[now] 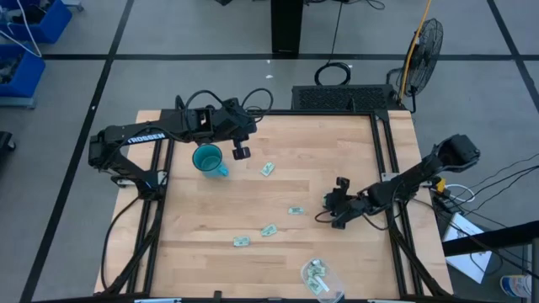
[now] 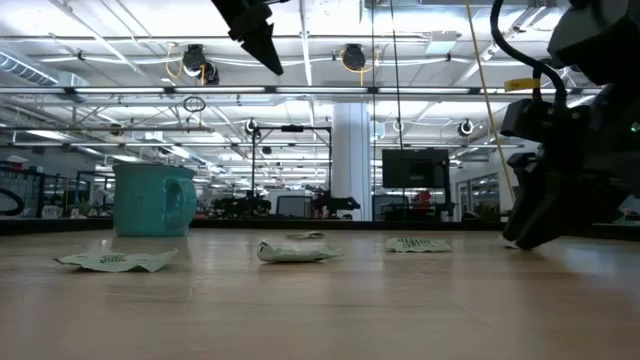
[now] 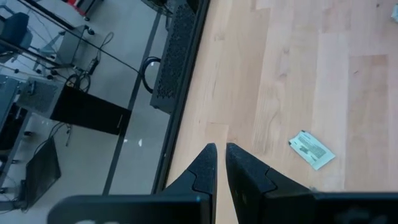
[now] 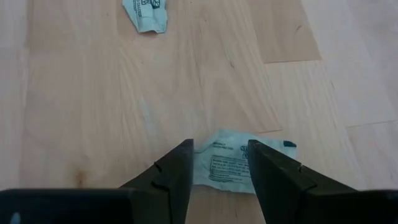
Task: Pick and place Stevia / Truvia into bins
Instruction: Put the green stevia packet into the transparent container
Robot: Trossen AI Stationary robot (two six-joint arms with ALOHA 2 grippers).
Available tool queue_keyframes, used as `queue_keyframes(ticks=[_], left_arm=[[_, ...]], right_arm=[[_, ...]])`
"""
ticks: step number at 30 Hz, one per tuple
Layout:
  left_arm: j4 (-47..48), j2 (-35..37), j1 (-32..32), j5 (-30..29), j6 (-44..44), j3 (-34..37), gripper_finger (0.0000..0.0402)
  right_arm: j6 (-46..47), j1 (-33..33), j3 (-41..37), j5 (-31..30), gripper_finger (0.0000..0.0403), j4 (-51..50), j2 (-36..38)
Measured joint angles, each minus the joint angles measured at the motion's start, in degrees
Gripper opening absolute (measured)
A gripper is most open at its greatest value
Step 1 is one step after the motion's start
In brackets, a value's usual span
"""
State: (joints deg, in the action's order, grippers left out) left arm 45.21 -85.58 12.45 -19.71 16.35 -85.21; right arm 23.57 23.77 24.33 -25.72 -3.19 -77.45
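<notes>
Sachets [image 1: 268, 229]: four loose at mid-worktop [image 1: 354, 261], light, limp, crumpled paper; pinch across a raised edge. More in tub [image 1: 321, 279], lower right. Mug [image 1: 207, 159], upper left. Right claw [image 4: 219, 167] released, astride one sachet [image 4: 239, 163]. Left claw [image 3: 220, 163] clenched, empty, beside mug.

High view: looked down at a slant over the whole worktop [image 1: 278, 185].
Low view: sat at worktop level, facing the room behind.
Wrist views: each looked down past its own fingers, the right closely at the wood, the left from higher up at wood and floor.
Shared: teal mug [image 1: 207, 159] [image 2: 152, 199], high and low.
</notes>
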Motion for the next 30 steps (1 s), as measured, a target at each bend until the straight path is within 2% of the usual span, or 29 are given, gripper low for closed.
queue_keyframes(ticks=[6,18,30], left_arm=[[0.0,0.0,0.0,0.7,0.0,0.0,0.0042],[0.0,0.0,0.0,0.7,0.0,0.0,0.0042],[0.0,0.0,0.0,0.7,0.5,0.0,0.0042]], right_arm=[[-0.1,0.0,0.0,0.1,0.0123,-0.1,-0.2],[-0.4,0.0,0.0,0.4,0.0007,-0.3,-0.3],[-3.8,-0.1,1.9,0.3,0.0001,-1.9,1.7]])
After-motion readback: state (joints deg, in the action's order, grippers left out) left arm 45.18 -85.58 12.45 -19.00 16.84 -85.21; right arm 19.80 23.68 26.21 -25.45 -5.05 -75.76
